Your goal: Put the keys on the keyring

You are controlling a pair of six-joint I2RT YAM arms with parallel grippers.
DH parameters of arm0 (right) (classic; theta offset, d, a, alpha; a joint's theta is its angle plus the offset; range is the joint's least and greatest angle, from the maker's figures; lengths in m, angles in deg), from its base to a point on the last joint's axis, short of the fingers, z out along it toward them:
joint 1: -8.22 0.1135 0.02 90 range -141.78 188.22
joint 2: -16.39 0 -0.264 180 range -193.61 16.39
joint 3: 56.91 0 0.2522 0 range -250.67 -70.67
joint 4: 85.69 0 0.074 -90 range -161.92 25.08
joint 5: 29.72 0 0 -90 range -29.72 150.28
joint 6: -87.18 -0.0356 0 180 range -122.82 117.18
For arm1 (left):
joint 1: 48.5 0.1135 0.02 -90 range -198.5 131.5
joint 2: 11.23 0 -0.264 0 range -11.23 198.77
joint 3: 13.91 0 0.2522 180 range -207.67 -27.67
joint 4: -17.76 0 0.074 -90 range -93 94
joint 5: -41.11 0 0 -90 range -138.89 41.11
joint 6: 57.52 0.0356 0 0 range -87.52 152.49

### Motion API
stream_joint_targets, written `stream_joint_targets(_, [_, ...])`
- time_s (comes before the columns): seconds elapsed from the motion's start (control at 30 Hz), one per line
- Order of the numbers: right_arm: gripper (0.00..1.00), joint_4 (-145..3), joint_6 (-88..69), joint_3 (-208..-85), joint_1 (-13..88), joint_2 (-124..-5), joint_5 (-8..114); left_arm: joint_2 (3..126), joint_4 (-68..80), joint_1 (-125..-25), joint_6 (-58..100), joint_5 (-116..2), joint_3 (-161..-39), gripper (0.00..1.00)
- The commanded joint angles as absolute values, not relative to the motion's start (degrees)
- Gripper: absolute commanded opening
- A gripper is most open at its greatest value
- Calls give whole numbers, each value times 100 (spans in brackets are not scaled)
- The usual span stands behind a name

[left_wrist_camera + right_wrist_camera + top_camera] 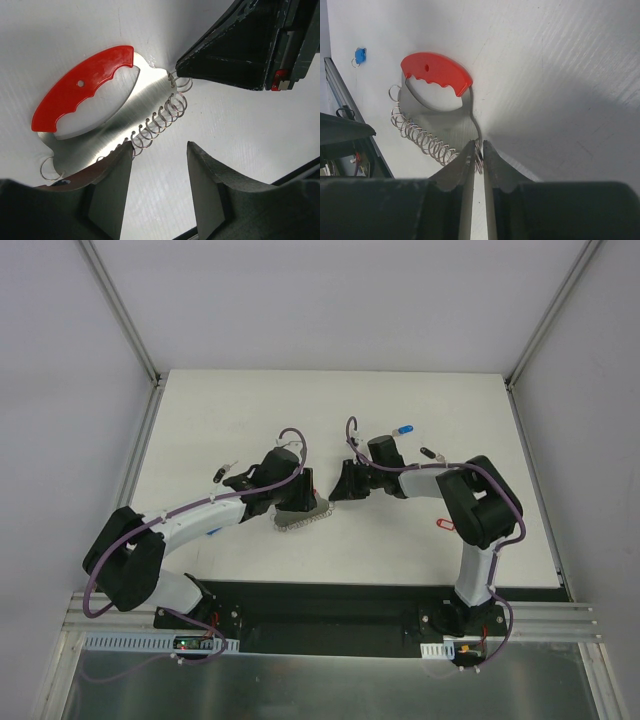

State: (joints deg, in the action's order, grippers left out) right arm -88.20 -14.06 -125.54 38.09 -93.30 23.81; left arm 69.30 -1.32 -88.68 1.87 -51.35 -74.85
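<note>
The keyring [300, 517] lies flat mid-table: a silver plate with a red curved segment [82, 92] and a row of small wire rings [160, 117]. My left gripper [159, 150] is open, its fingers above the table, clear of the ring row and the plate. My right gripper [478, 150] is shut on the end ring of the keyring [437, 75]; it also shows in the left wrist view [235, 55]. Keys lie loose: a blue one [404, 429], a black one [430, 453], a red one [444, 524], another black one [222, 473], and a blue one [360, 55] by the left arm.
The white table's [480, 410] near edge drops to a black strip with the arm bases. Grey walls stand close on three sides. Both arms meet over the table's middle, their wrists a hand's width apart.
</note>
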Motion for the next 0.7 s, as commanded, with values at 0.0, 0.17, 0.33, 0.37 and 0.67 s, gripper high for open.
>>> stream_joint_targets(0.0, [13, -8985, -1389, -12657, 3793, -9277, 2214, 6901, -48, -8919, 243, -5162, -7513, 47])
stream_joint_targets(0.17, [4, -8985, -1232, -12561, 3784, -9066, 2214, 6867, -48, -8919, 269, -5171, -7522, 48])
stream_joint_targets(0.33, [1, -8916, -915, -12411, 3828, -8698, 2310, 6752, -57, -8911, 348, -5170, -7478, 47])
stream_joint_targets(0.37, [1, -8854, -828, -12394, 3872, -8514, 2362, 6665, -48, -8919, 374, -5162, -7461, 48])
stream_joint_targets(0.67, [1, -7447, 684, -12745, 4812, -7379, 3830, 5821, -40, -8919, 673, -5039, -7074, 48])
